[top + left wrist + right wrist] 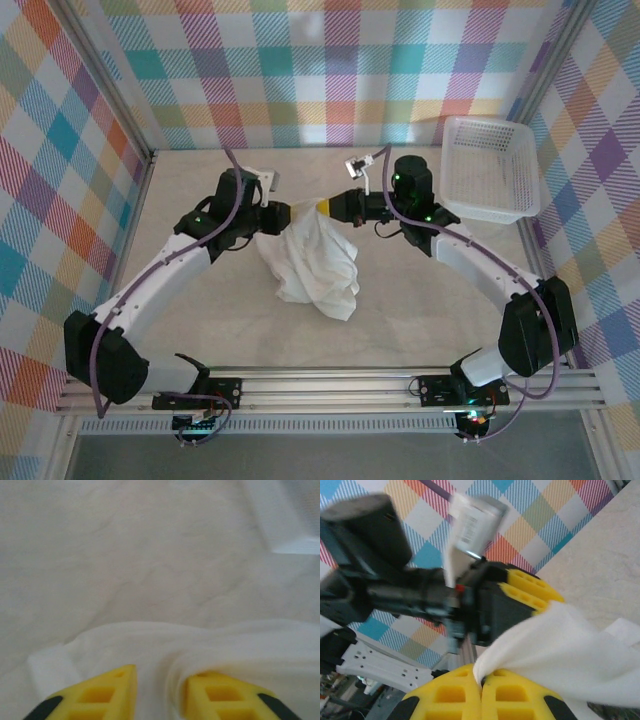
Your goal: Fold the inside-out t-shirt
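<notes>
Shirt (318, 262): white and bunched, not laid flat. It sits well to the left of the basket (490, 165) in the overhead view and does not touch it. Its top is gathered up off the worktop (400, 320). The rest drapes down in loose folds, and the lowest part appears to rest on the surface.

Right fingers (481, 690): on the basket side of the shirt. They are pressed together on a pinch of cloth, which the wrist view shows squeezing out right at the seam between them.

Left fingers (284, 213): on the side of the shirt away from the basket, nearly tip to tip with the right pair. My left wrist view shows the two yellow fingers parted. A fold lies over one of them and dips into the gap. I see no pinch, so I note them as open.

Why held so: I judge this to be a regrasp in the air. The right pair carries the weight at one gathered point, which frees the left to seek a better hold.

Why not folded yet: the cloth is one clump with no sleeve or hem that I can pick out. I think it needs spreading first, so the task is at an early stage.

Basket: nothing lies in it that I can see.

Count: one shirt, one basket, two arms, two pairs of fingers.

Risk: with a single pinch point, the cloth may slip out or twist.
</notes>
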